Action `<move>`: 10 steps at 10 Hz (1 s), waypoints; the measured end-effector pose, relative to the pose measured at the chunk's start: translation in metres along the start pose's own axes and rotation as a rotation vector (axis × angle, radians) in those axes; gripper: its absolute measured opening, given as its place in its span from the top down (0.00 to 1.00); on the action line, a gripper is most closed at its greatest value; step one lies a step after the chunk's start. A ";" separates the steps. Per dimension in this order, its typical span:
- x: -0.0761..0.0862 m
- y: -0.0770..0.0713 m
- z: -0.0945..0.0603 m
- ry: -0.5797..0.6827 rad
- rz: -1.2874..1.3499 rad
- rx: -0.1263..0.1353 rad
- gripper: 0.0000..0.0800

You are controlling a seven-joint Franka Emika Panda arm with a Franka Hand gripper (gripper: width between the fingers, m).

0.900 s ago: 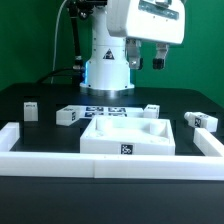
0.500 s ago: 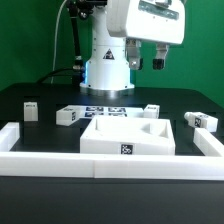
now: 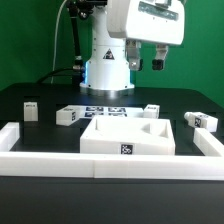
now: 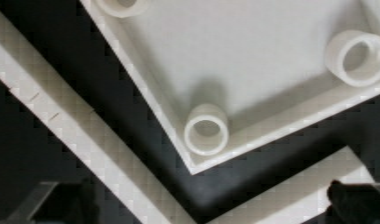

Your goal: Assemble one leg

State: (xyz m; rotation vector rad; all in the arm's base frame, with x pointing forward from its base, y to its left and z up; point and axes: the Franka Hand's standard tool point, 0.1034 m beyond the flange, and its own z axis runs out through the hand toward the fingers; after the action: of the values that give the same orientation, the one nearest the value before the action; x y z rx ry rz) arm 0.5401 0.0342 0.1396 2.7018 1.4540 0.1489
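Black-fingered claw hangs wide open, empty, well above the white square panel.

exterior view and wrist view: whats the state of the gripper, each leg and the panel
gripper: open, empty, raised above the table
leftmost leg: loose on the table, not fitted
second leg: loose on the table, not fitted
third leg: loose behind the panel, not fitted
rightmost leg: loose on the table, not fitted
square panel: flat on the table, no leg attached
round socket: empty
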 end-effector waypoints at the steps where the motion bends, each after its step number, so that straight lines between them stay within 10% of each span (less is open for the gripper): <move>1: -0.010 -0.012 0.011 -0.006 -0.091 0.013 0.19; 5: -0.034 -0.034 0.041 -0.060 -0.387 0.122 0.19; 10: -0.036 -0.030 0.041 -0.053 -0.394 0.115 0.19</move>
State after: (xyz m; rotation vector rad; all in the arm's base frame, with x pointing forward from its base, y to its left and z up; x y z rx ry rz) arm 0.5002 0.0202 0.0942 2.4136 1.9932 -0.0296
